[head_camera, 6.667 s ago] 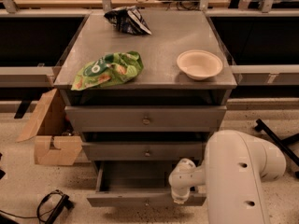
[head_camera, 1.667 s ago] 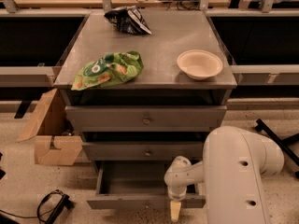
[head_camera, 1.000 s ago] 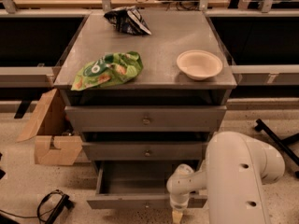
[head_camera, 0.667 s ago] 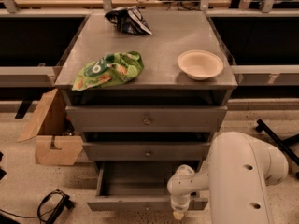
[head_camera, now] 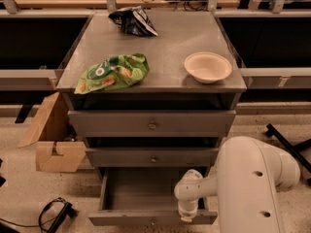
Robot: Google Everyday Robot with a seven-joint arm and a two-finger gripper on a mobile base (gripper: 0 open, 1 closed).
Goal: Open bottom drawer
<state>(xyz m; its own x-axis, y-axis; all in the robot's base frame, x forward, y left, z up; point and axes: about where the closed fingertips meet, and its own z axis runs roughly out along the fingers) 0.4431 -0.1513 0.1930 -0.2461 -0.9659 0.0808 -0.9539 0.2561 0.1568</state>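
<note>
the bottom drawer point(head_camera: 127, 218) stood pulled out at the foot of the cabinet point(head_camera: 165, 42), its grey inside showing. the gripper point(head_camera: 186, 216) hung at the drawer's front edge, below the cabinet's middle drawer (clenched or released, i could not tell). on the cabinet's top lay a green snack bag point(head_camera: 112, 73), a dark bag point(head_camera: 132, 21) and a pale bowl point(head_camera: 207, 66). a cardboard box point(head_camera: 53, 140) sat beside the cabinet.

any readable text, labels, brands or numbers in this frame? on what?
Nothing legible.
Green bag: white round logo and print, too blurred to read.
Dark bag: print too blurred to read.
Bowl, cardboard box: no text visible.
Gripper, at the open bottom drawer's front edge, right of centre: no markings visible.
</note>
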